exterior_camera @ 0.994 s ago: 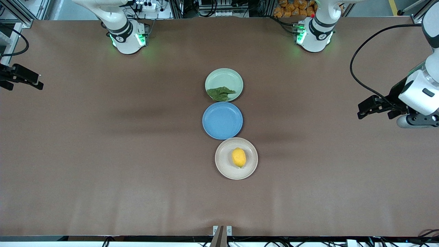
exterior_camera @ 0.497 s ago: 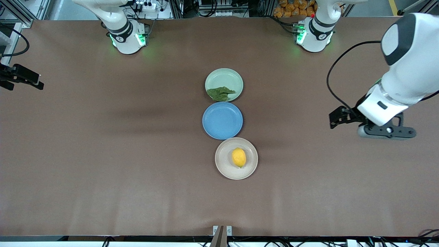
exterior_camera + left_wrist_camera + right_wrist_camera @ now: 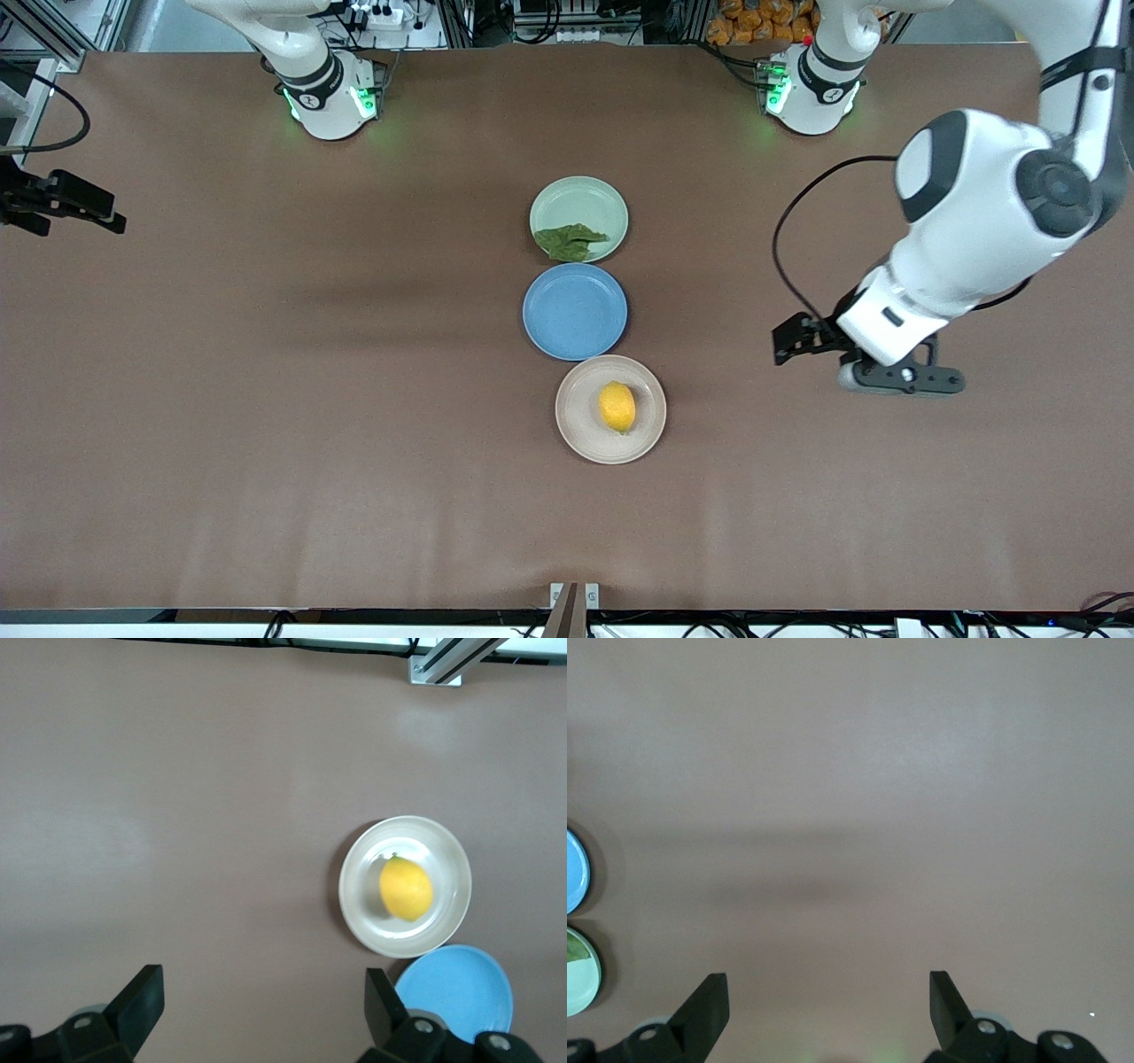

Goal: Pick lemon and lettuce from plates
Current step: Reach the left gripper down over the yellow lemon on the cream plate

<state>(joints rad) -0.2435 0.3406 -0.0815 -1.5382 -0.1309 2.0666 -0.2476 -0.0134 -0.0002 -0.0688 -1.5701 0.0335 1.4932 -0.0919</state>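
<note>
The lemon [image 3: 617,407] lies on the beige plate [image 3: 571,421], the plate nearest the front camera. The lettuce [image 3: 570,241] lies on the pale mint plate [image 3: 580,202], on its edge next to the blue plate. My left gripper [image 3: 787,344] is open and empty over bare table, toward the left arm's end from the beige plate. In the left wrist view the lemon [image 3: 407,889] and beige plate [image 3: 354,904] show ahead of the open gripper [image 3: 261,983]. My right gripper [image 3: 106,215] is open and empty over the right arm's end of the table; it shows in its wrist view [image 3: 826,988].
An empty blue plate [image 3: 575,311] sits between the mint and beige plates; it also shows in the left wrist view [image 3: 456,988]. The brown table [image 3: 310,399] is bare around the row of plates. The arms' bases stand along the table edge farthest from the camera.
My left arm has swung in from the table's end toward the beige plate, its gripper still open. The right gripper has shifted only slightly. The lemon and lettuce have not moved.
</note>
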